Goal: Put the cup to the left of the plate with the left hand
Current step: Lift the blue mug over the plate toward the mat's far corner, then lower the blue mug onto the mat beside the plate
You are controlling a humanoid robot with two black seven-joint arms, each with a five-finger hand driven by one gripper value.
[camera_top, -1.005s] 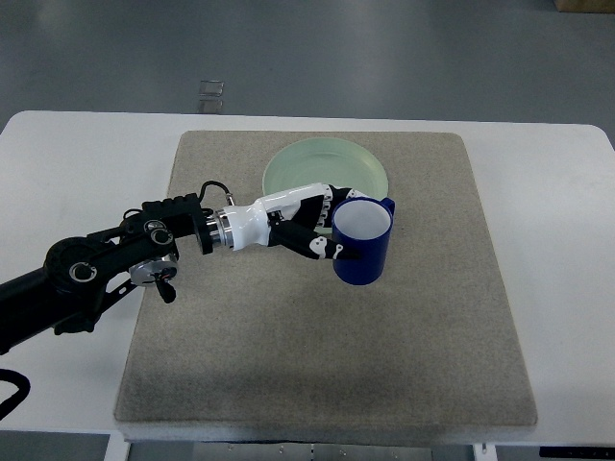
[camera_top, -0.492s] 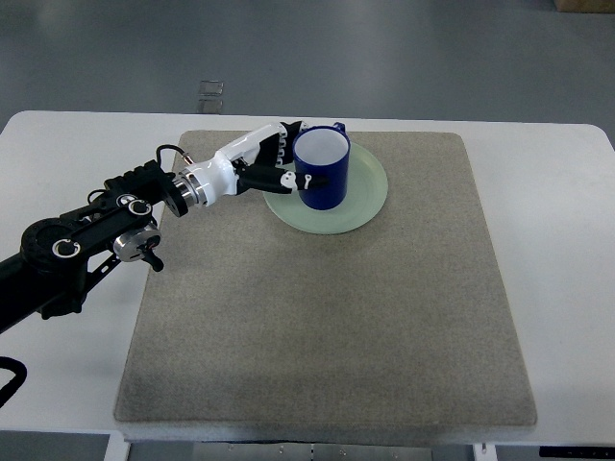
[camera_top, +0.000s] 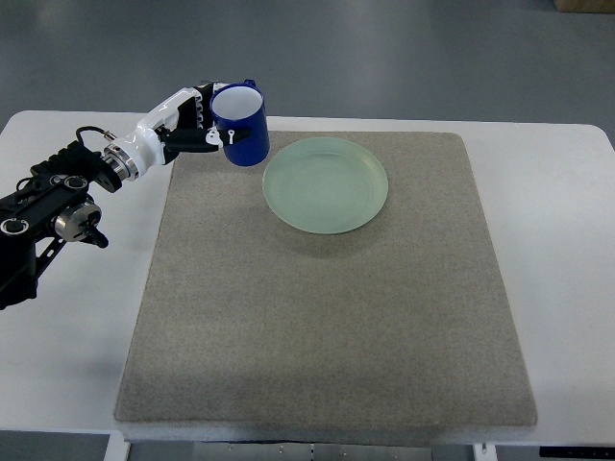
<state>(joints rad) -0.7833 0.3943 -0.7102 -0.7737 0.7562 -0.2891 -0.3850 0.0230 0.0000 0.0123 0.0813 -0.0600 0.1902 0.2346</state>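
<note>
The left hand [camera_top: 197, 123] enters from the picture's left edge on a black arm with a white forearm section, and its fingers are wrapped around the blue cup [camera_top: 240, 125], gripping it from the cup's left side. The cup is upright, its white interior facing the camera (contents, if any, cannot be made out). It is at the far left corner of the grey mat [camera_top: 327, 317], overlapping the mat's far edge in the view; whether its base is touching the surface or held just above it cannot be determined from this angle. The pale green plate [camera_top: 326, 184] lies flat on the far half of the mat, to the right of the cup and slightly nearer the camera. Cup and plate are close together but not touching. The mat lies on a white table [camera_top: 567, 240]. The plate holds nothing.
</note>
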